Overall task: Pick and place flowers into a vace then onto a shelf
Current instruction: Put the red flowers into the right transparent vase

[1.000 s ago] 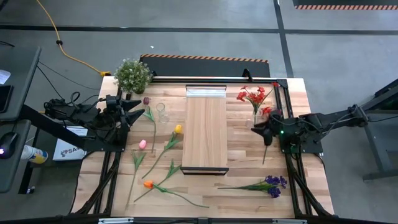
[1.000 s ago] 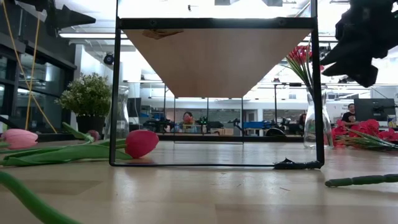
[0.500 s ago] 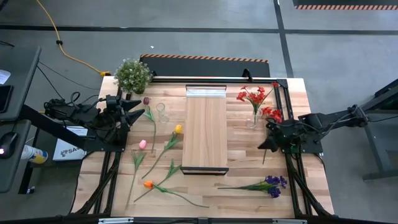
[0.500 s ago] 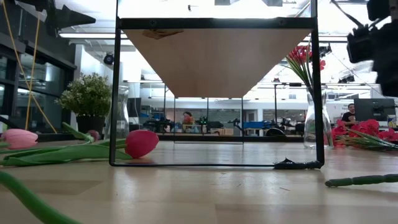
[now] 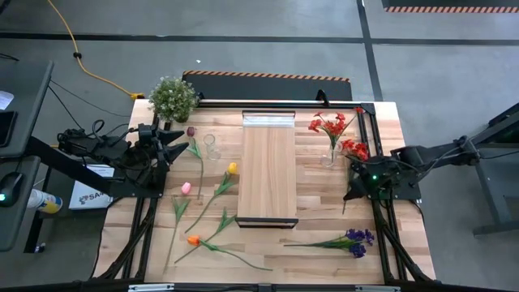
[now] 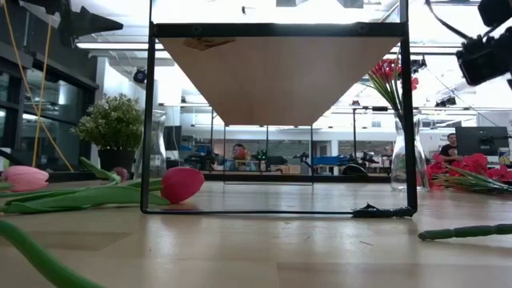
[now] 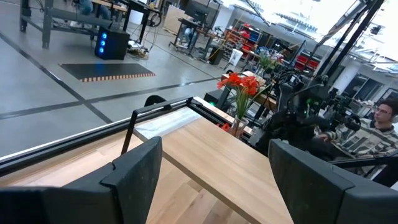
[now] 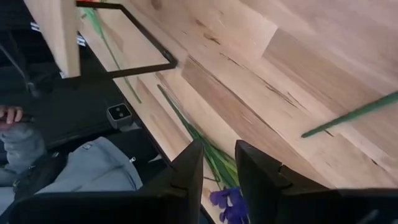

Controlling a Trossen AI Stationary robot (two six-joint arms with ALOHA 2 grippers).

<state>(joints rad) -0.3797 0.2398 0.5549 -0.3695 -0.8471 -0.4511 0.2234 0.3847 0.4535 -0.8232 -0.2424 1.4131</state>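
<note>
A clear vase (image 5: 329, 156) holding red flowers (image 5: 328, 124) stands right of the shelf (image 5: 268, 170). Another red flower (image 5: 354, 148) lies beside it, its stem (image 8: 348, 115) flat on the table. My right gripper (image 5: 350, 191) hovers over that stem, tipped down; its fingers (image 8: 219, 180) stand a narrow gap apart with nothing between them. Purple flowers (image 5: 357, 241) lie near the front right. Maroon (image 5: 191, 131), yellow (image 5: 233, 168), pink (image 5: 186, 188) and orange (image 5: 193, 240) tulips lie left of the shelf. My left gripper (image 7: 211, 168) waits open at the table's left edge.
An empty glass vase (image 5: 210, 146) stands left of the shelf, and a pale-green potted plant (image 5: 173, 97) sits at the far left corner. The shelf rests on a black wire frame (image 6: 276, 210). A person's grey sleeve (image 8: 93, 168) shows beyond the table's near edge.
My right gripper has drawn back from the vase of red flowers toward the table's right and near edges, rolling and tipping downward. The red flower beside the vase, earlier partly covered by the gripper, is still partly covered.
</note>
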